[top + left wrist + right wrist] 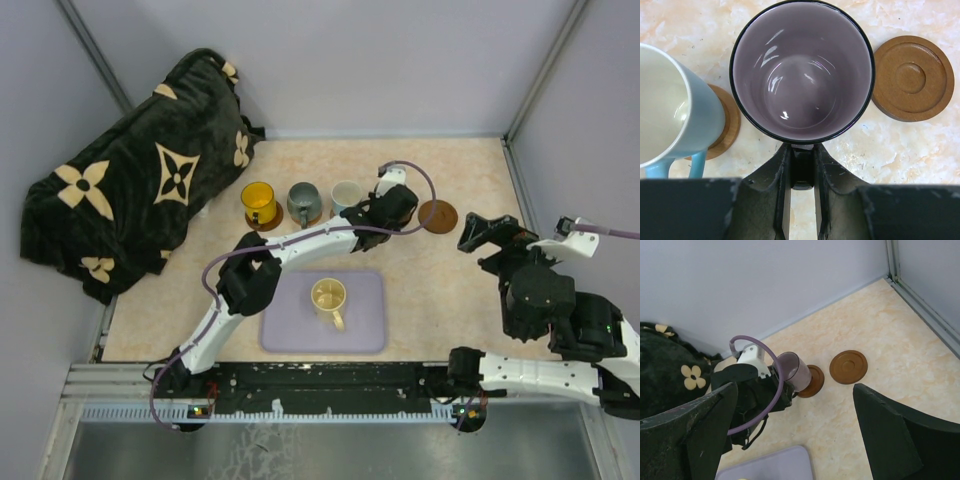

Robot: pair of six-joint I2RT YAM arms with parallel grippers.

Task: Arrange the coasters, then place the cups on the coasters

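While my left hand [802, 156] pinches the handle of the purple cup [802, 70], the cup is just in front of it. Its brown coaster [816, 381] peeks out below, a little farther ahead. My right hand [487, 233] is open, far off.

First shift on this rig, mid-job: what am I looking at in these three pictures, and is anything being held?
Two robot arms stand at the near edge of the table. One picture looks down on both from above; the other two come from a camera on each wrist. The left arm's jaws are shut on the handle of the mauve cup, right over a coaster; I cannot tell whether it has touched down. The right arm's jaws are open and empty. Beside it stand the yellow cup, grey-green cup and white cup. A bare coaster waits, and a cream cup sits on the lavender tray.
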